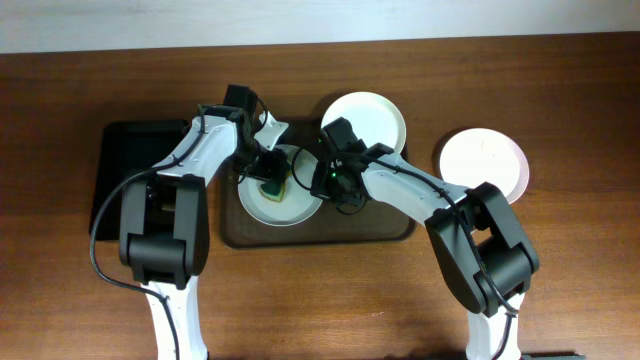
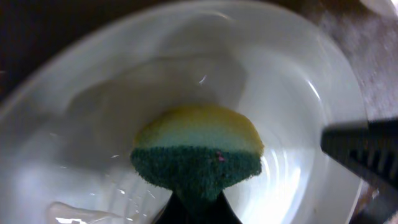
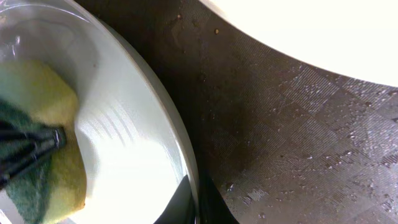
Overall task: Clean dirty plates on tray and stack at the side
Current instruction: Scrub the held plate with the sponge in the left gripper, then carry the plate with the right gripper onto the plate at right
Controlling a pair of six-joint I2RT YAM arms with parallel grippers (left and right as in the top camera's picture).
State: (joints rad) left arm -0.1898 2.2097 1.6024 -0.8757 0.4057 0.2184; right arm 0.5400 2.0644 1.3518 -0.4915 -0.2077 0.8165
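Note:
A white plate (image 1: 262,203) lies on the left part of the dark brown tray (image 1: 380,228). My left gripper (image 1: 265,170) is shut on a green and yellow sponge (image 1: 273,187) and presses it into this plate; the left wrist view shows the sponge (image 2: 198,149) on the wet plate (image 2: 93,124). My right gripper (image 1: 328,180) is shut on the plate's right rim (image 3: 186,155), one finger on each side. A second plate (image 1: 365,115) sits at the tray's far edge. A third plate (image 1: 485,160) lies on the table to the right.
A smaller black tray (image 1: 130,150) lies on the table at the left. My right arm reaches over the brown tray's middle, my left arm over its left part. The tray surface (image 3: 280,143) is wet and textured, with small crumbs near the second plate (image 3: 323,31).

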